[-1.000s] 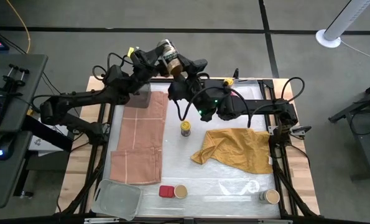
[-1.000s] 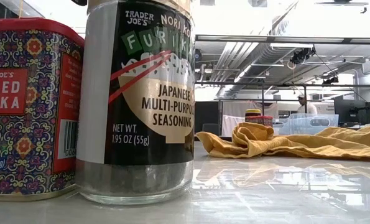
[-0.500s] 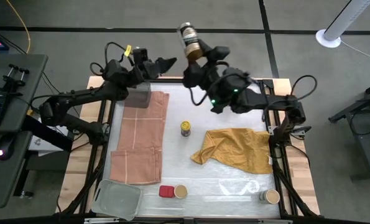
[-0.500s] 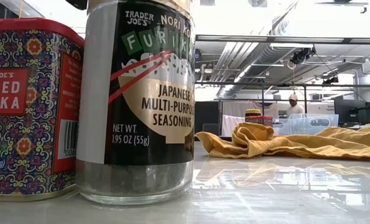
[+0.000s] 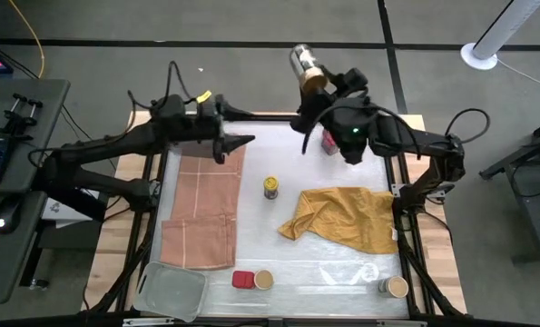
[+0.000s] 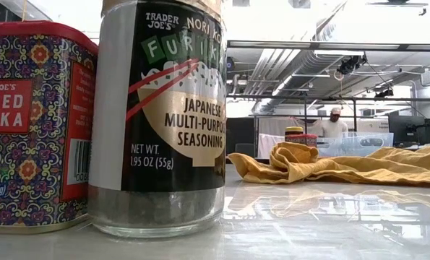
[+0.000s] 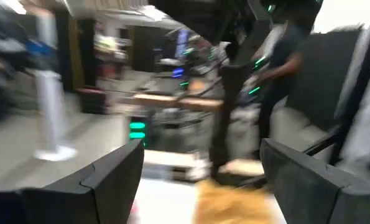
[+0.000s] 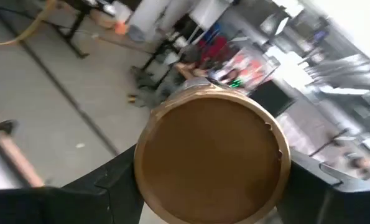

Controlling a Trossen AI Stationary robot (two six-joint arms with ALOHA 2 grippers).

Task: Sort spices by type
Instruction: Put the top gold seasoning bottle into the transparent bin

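Holding a tan-topped jar (image 5: pixel 306 66) beyond the far edge of the desk (image 5: pixel 288 263), the right hand (image 5: pixel 317 86) grips it by the lid end, the round tan lid (image 8: pixel 212 158) filling the right wrist view between the two fingers. One second ago both hands met at this jar near the far edge; since then the right arm has carried it up and to the right, while the left hand (image 5: pixel 236 142) has drawn back over the far left part of the desk, above the pink cloth (image 5: pixel 206 204), with its fingers (image 7: pixel 110 180) spread wide and nothing between them.

Going from left to right along the near edge: a clear grey tray (image 5: pixel 171 291) at the near left corner, then a red square tin (image 5: pixel 242 279) touching a second tan-topped jar (image 5: pixel 263 279), and a third tan-topped jar (image 5: pixel 396 287) near the near right corner. A yellow-capped jar (image 5: pixel 270 187) stands mid-desk, left of the crumpled mustard cloth (image 5: pixel 347 216). Another red tin (image 5: pixel 328 140) lies near the far edge, under the right arm.

In the low view the red tin (image 6: pixel 34 126) reads "OKED" and "RIKA" with "(75g)"; the jar beside it (image 6: pixel 164 115) reads "TRADER JOE'S", "NORI", "FURIK", "JAPANESE MULTI-PURPO SEASONING", "NET WT. 1.95 OZ (55g)".
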